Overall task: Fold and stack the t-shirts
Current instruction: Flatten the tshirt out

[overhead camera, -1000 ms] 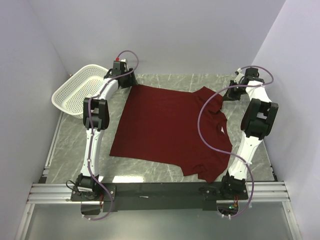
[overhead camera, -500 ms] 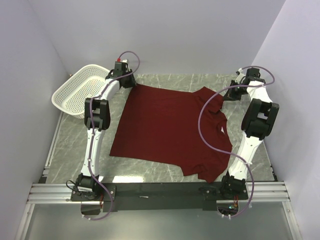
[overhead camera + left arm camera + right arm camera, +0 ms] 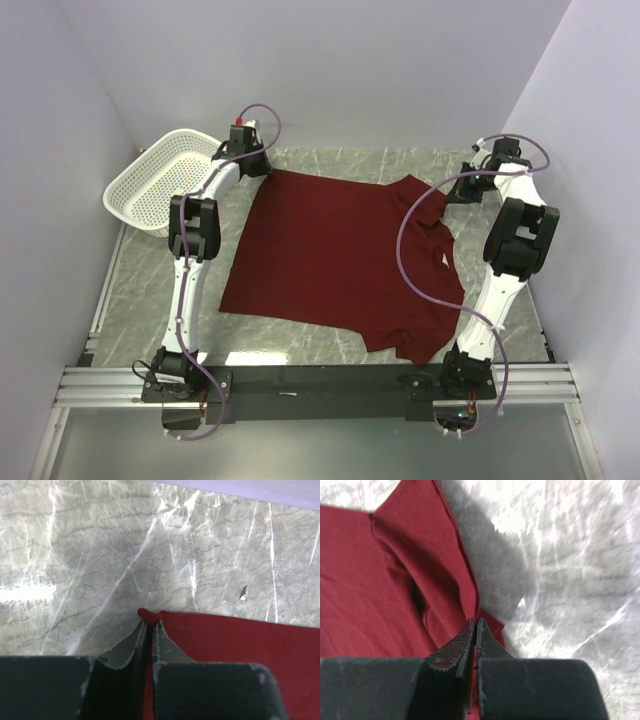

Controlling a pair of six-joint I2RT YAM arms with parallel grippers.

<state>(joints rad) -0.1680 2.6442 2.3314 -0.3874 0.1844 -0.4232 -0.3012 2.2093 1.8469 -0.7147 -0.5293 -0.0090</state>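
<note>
Pinching maroon t-shirt (image 3: pixel 340 260) edges — left gripper (image 3: pixel 150 624), right gripper (image 3: pixel 475 624)

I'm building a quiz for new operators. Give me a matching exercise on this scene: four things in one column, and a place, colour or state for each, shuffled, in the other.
Things:
1. t-shirt
2. basket
3. left tool
4. right tool

Descriptions:
A. white, at the far left
B. shut on a sleeve edge
C. dark red, spread flat
D. shut on a hem corner

Pairs: 1-C, 2-A, 3-D, 4-B.
</note>
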